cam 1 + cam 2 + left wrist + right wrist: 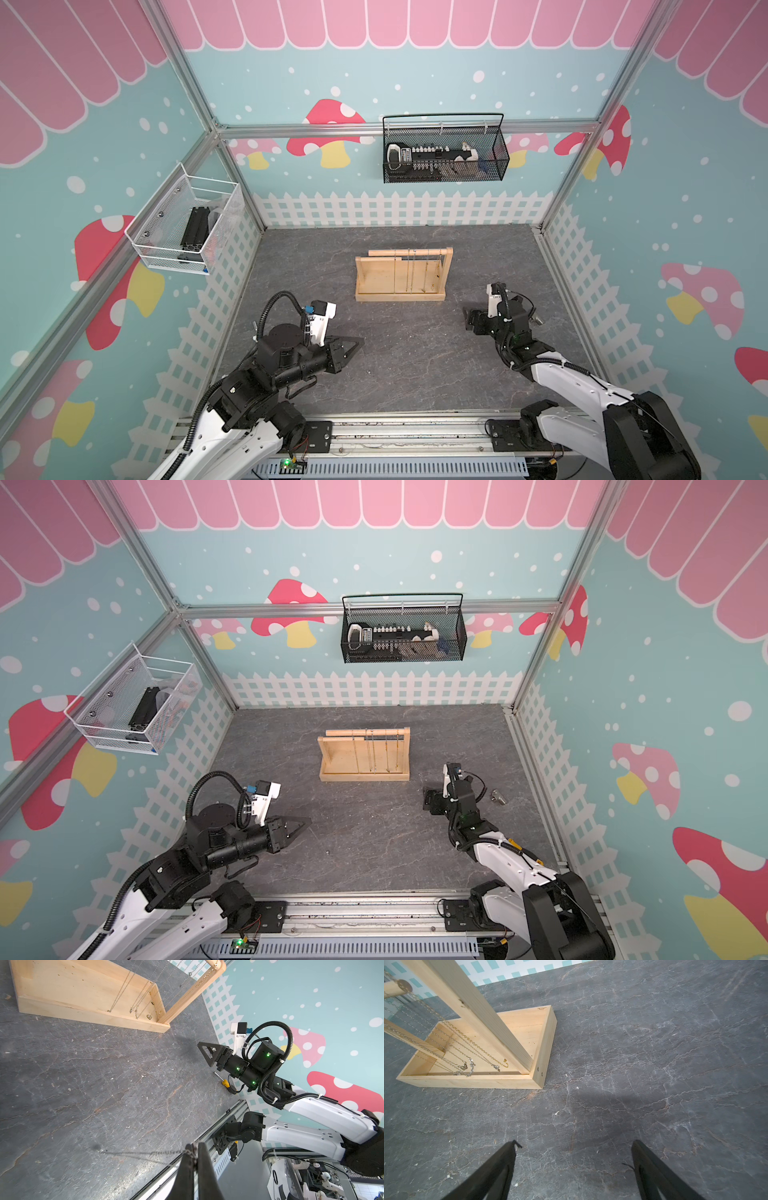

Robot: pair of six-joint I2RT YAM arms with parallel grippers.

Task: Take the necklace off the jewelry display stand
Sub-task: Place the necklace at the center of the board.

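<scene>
Grey, marble-veined tabletop [415, 374] fills the floor of the cell. Near its middle stands the pale wooden jewelry display stand [399, 296], its tray base flat on the surface and its dowel rods running between the two end boards. Several thin chains [467, 1043] hang from the rods, their lower ends lying in the tray. The left gripper [193, 1152] is high over the table, well apart from the stand and nearer the front rail. Its jaws are pressed together, pinching the necklace [164, 1152]. In the left wrist view the fine chain hangs down from the fingertips, free of the stand, with its shadow beneath. In both top views it is too thin to make out. The right gripper [574, 1145] hovers over bare table near the stand's right front corner with its jaws spread wide, holding nothing. A small yellow-handled screwdriver [225, 1083] lies on the table by the right arm.
</scene>
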